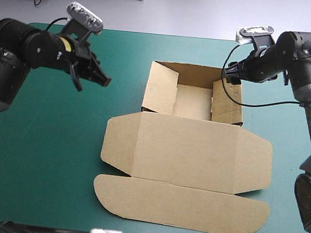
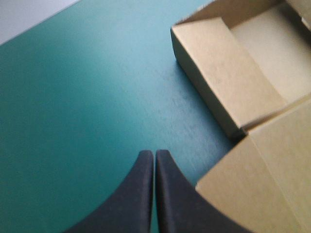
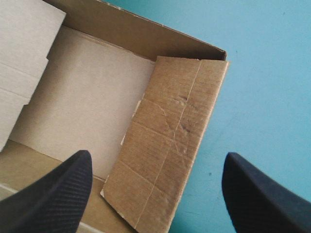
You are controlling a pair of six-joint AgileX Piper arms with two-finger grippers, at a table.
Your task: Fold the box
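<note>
**Box, half-made: right flap lies under my right end effector**

Item: box (image 1: 188, 148), brown, mid-counter (image 1: 39, 154).
- Nearest the front edge, the lid (image 1: 186, 170) lies flat, its rounded lip toward me.
- Beyond it the tray (image 1: 193, 103) stands open with its walls raised, long side running left to right.
- The right flap (image 3: 167, 141) leans inward, creased and seemingly not tucked. Its long axis runs front to back.
- My right end effector (image 3: 158, 154) hovers directly over that flap, fingers wide apart and empty. I judge it the nearer one for pressing the flap home.
- My left end effector (image 1: 106, 81) hangs out beyond the tray's left wall, well apart from it, fingers together and holding nothing.
</note>
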